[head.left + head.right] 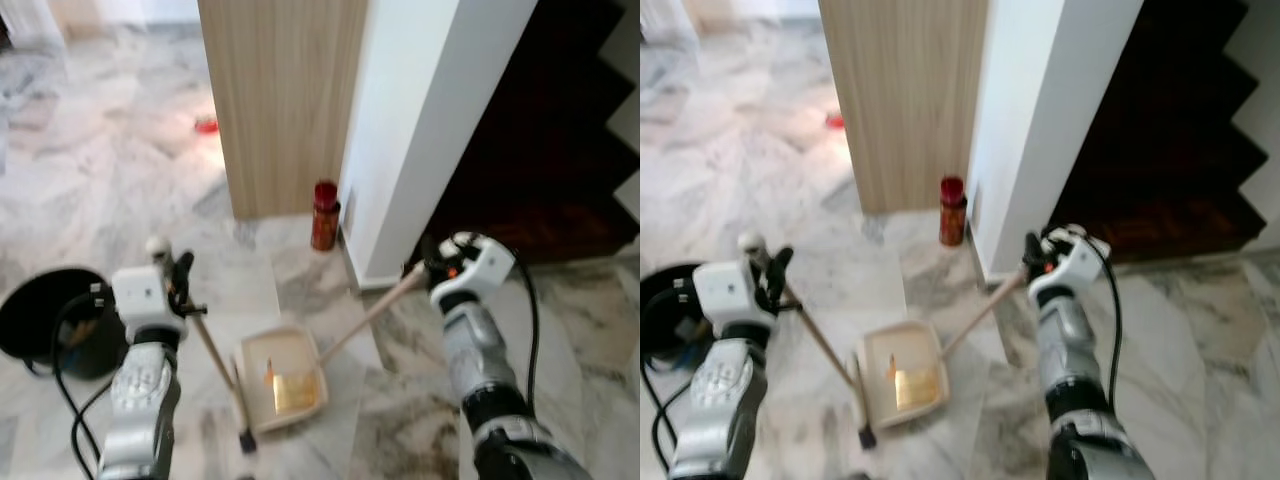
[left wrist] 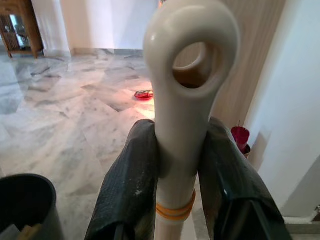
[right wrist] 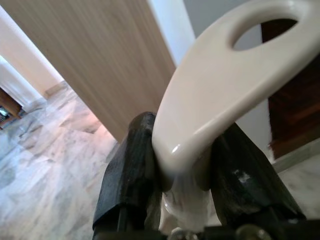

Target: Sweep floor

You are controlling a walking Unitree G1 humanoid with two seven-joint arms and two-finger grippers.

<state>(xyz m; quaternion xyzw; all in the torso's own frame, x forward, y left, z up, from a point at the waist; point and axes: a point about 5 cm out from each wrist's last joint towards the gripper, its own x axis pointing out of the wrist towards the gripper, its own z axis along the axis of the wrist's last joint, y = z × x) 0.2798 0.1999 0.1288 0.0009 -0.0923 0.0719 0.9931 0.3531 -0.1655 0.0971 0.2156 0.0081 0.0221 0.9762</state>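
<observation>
The marble floor [image 1: 90, 170] spreads from the near ground to the far left, with one wooden panel [image 1: 285, 100] and one white pillar [image 1: 430, 120] standing ahead. One black bin [image 1: 45, 315] sits near left. In the near middle lies one cream dustpan [image 1: 280, 385] with a yellow scrap [image 1: 295, 390] already in it; its long handle runs up and right to the right gripper [image 3: 185, 165], whose two fingers are clamped against the looped handle end. The left gripper [image 2: 177, 165] is likewise closed tight on the top of one broom [image 1: 215, 365], which slants down to its dark head just left of the pan.

The step in hand looks like brushing debris into the pan. Doing it well likely means keeping the pan's lip flat on the floor and steady, then drawing the broom head in short, low strokes toward the pan's mouth — not flicking, or the scrap may slide out.

Smaller things: one red bottle [image 1: 325, 215] at the pillar's foot, and one small red object [image 1: 206, 126] far left — possibly litter, too blurred to tell.
</observation>
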